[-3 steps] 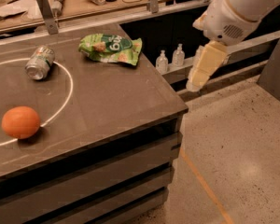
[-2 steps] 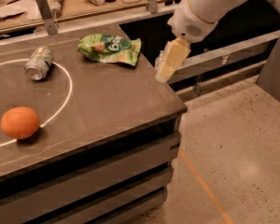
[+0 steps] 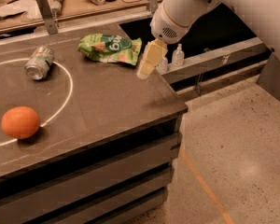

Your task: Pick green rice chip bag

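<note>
Dark tabletop [image 3: 107,106] with a painted white ring [image 3: 68,85] fills the left of the scene, set over stacked drawer fronts [image 3: 84,181] and a speckled floor [image 3: 238,139] crossed by an orange line [image 3: 203,183]. On the far side of the top, outside the ring, the bag [image 3: 109,48] lies flat and crinkled, light green with a dark green logo and white lettering facing up. To its left a can [image 3: 39,63] lies on its side across the ring's line, well apart from the bag. An orange [image 3: 20,122] sits near the table's front left, also on the line. From the upper right a white arm [image 3: 177,13] reaches down, and its pale yellow gripper [image 3: 143,73] hangs tip-down just beside the bag's right end, over the table near its right edge; whether the claw is wide or narrow cannot be told, and it holds nothing that can be seen. Whether it touches the bag is also unclear. Behind it, small clear bottles [image 3: 178,56] stand on a lower ledge, and a cluttered wooden counter [image 3: 79,3] runs along the back.
</note>
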Controlling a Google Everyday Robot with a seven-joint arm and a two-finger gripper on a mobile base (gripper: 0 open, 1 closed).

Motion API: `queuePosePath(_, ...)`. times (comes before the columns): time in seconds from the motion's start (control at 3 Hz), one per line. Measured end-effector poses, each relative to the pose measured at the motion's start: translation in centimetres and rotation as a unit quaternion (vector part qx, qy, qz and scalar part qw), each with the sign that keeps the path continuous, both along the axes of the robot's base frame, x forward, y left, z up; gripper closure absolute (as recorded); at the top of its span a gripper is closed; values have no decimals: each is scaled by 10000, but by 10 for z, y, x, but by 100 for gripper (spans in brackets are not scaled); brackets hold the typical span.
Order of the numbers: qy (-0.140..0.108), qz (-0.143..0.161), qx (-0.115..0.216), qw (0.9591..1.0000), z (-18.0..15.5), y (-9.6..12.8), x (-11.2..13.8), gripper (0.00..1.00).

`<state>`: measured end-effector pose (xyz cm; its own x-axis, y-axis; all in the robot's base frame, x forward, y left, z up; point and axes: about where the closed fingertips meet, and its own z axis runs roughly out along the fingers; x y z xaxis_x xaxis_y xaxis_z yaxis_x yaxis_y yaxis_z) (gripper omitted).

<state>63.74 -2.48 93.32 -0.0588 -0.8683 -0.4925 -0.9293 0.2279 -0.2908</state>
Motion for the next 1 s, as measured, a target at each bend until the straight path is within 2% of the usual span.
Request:
queuePosePath(0.33, -116, 92, -10, 9999, -8, 13, 14, 0)
queuePosePath(1.0, -534, 325, -36, 9980, -15, 47, 62, 0)
